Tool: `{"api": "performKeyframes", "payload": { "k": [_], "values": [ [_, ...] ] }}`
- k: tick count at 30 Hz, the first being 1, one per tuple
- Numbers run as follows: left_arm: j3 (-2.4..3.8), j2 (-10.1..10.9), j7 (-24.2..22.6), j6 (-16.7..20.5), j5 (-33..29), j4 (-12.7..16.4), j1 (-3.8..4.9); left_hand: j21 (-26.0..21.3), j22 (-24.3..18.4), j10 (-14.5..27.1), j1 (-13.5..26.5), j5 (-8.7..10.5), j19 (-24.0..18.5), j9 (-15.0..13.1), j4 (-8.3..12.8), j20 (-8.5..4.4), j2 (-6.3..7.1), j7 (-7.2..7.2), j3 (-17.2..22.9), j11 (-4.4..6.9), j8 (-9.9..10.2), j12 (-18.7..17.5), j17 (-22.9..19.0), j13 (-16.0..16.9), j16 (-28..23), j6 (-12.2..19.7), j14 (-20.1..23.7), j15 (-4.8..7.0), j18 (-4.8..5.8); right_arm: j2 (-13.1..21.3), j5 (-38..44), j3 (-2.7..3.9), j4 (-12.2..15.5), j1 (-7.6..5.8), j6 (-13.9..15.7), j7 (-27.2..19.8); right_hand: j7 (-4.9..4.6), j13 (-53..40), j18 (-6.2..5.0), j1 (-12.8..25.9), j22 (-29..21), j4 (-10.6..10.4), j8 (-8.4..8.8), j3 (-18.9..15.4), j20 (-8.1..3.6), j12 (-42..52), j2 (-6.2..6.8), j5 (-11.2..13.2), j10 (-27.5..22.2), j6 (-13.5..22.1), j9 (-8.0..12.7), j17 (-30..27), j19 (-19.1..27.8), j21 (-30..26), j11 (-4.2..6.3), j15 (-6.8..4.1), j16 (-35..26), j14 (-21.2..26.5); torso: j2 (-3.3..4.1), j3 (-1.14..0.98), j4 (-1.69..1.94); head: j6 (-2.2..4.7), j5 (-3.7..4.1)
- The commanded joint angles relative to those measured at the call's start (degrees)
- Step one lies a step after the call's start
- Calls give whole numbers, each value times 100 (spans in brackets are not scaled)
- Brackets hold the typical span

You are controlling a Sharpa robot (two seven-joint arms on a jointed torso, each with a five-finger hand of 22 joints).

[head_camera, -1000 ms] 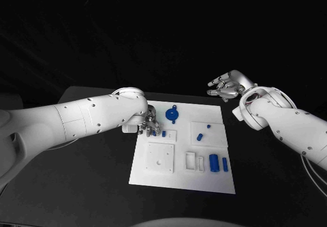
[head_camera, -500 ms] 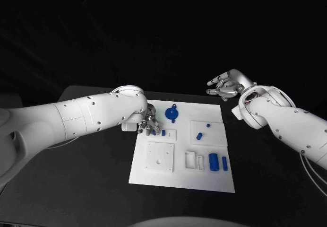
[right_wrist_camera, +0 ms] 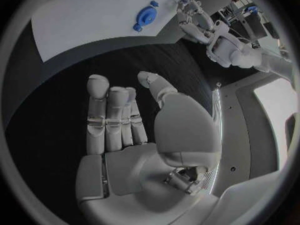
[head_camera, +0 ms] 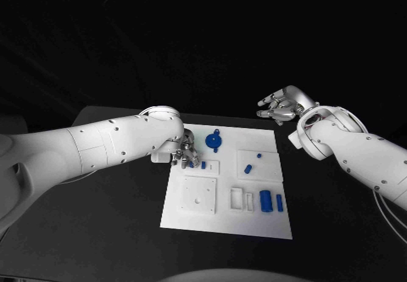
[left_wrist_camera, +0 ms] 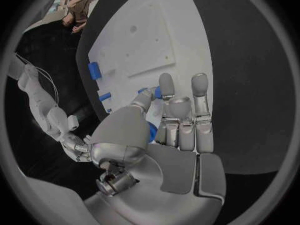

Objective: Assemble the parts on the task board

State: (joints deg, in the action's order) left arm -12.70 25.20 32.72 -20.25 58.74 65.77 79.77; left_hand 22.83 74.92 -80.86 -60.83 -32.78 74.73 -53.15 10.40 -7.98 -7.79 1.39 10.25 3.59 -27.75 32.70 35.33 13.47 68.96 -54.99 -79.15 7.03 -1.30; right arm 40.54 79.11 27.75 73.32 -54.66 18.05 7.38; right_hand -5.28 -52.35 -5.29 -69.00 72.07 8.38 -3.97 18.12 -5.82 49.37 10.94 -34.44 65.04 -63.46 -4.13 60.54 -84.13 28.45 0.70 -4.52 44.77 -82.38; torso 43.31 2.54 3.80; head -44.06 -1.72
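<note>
On matte black table (head_camera: 102, 205), flat white board (head_camera: 254, 226) carries smooth blue parts. Left hand (head_camera: 185, 156) at board's left edge pinches small blue peg (left_wrist_camera: 157, 92) between thumb and fingertips. Round blue disc (head_camera: 214, 141) just beyond. Right hand (head_camera: 280, 106) off board, fingers apart, empty.

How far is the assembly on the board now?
Early, it seems. The round part, some small parts and two long parts lie loose on the board. The left hand pinches a small blue part at the board's edge. The right hand hovers empty, away from the board.
</note>
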Motion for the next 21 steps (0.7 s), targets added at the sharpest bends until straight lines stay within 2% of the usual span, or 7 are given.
{"api": "performKeyframes", "payload": {
  "k": [1, 13, 19, 20, 21],
  "values": [
    [-100, -12, 142, -319, 22, 27, -160, 38, 99, -28, -71, 41, -45, -12, 183, -12, -138, -150, 175, -8, 35, 18, -20, 6, -3, -94, -26, 0, 0, 0, 8, 3, 4, 1, -70, -59, -17, 7, -116, 57, 1, 11, 37, 17, 34, -20, -18, -36, -49, 40, 8, -6, -244, -20, -7, 11, -25, 31, 1, -1, 1, -2, 1],
    [-101, -47, 164, -129, 45, -7, -175, 35, 95, -28, -77, 49, -41, -5, 160, -12, -136, -152, 154, -8, 48, 12, -42, 3, -22, -98, -27, 2, -3, -7, 8, 3, 5, 1, -83, -63, -18, 10, -116, 60, 0, 17, 37, 22, 35, -22, -22, -44, -53, 42, 9, -12, -243, -37, -8, 11, -35, 36, 1, -4, -9, 1, -5],
    [-101, -54, 167, -70, 45, -33, -185, 20, 92, -25, -68, 72, -38, 30, 96, -16, -104, -152, 112, -9, 92, 2, -68, -4, -46, -95, -25, 6, 1, -7, 8, 3, 6, 2, -90, -67, -18, 10, -116, 60, 0, 17, 37, 22, 35, -22, -22, -44, -53, 42, 9, -12, -243, -37, -8, 11, -35, 36, -1, -4, -2, -5, 2],
    [-101, -54, 166, -53, 44, -36, -187, 16, 90, -26, -55, 130, -36, 45, 66, -15, -96, -157, 89, -8, 105, 1, -73, -5, -50, -97, -24, 6, 3, -7, 8, 3, 6, 2, -90, -67, -18, 10, -116, 60, 0, 17, 37, 22, 35, -22, -22, -44, -53, 42, 9, -12, -243, -37, -8, 11, -35, 36, 0, -4, -1, -5, 4],
    [-101, -54, 165, -37, 43, -39, -188, 12, 88, -24, -53, 339, -34, 87, 32, -16, -100, -156, 60, -7, 149, 0, -93, -5, -63, -81, -19, 7, 4, -7, 8, 3, 6, 2, -90, -66, -18, 10, -116, 60, 0, 17, 37, 22, 35, -22, -22, -44, -53, 42, 9, -12, -243, -37, -8, 11, -35, 36, 0, -4, -1, -5, 4]
  ]
}}
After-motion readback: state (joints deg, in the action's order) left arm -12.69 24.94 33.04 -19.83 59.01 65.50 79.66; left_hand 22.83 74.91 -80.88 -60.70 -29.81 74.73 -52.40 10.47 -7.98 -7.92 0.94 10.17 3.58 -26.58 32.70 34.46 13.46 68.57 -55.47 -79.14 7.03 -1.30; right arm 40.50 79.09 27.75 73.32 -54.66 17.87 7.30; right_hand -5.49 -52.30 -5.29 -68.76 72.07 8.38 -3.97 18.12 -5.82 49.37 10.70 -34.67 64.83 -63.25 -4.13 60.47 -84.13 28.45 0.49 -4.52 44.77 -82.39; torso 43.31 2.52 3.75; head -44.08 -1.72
